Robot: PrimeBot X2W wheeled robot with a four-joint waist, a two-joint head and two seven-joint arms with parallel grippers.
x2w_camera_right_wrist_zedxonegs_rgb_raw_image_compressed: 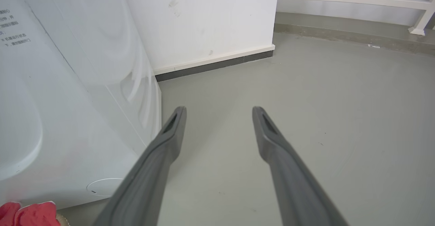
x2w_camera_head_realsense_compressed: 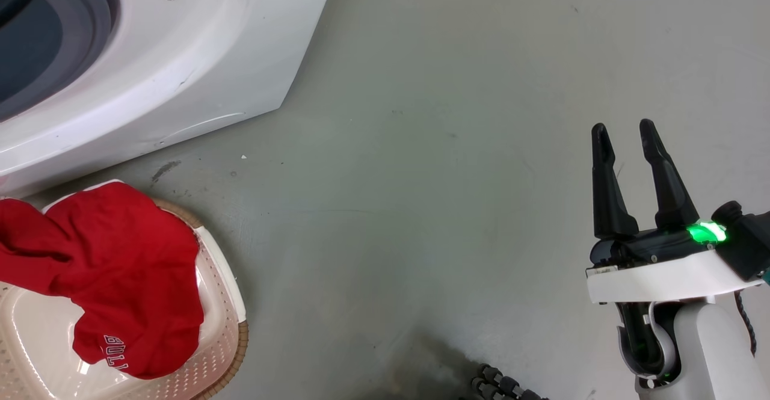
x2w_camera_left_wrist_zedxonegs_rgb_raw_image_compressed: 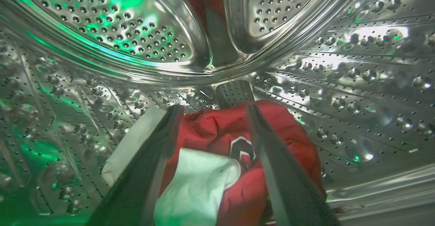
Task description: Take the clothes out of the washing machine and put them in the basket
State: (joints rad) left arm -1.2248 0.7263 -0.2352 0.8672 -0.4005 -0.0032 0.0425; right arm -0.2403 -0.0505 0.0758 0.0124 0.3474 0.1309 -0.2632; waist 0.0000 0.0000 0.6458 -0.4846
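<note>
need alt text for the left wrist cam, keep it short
The left gripper, open, reaches inside the washing machine's perforated steel drum, its two dark fingers either side of a crumpled red garment with white patches that lies against the drum wall. Green light reflects off the metal.

You're looking over a grey-green floor, scuffed and softly reflecting light. A white wall is meeting it along a dark skirting strip, with a white railing running beyond.
</note>
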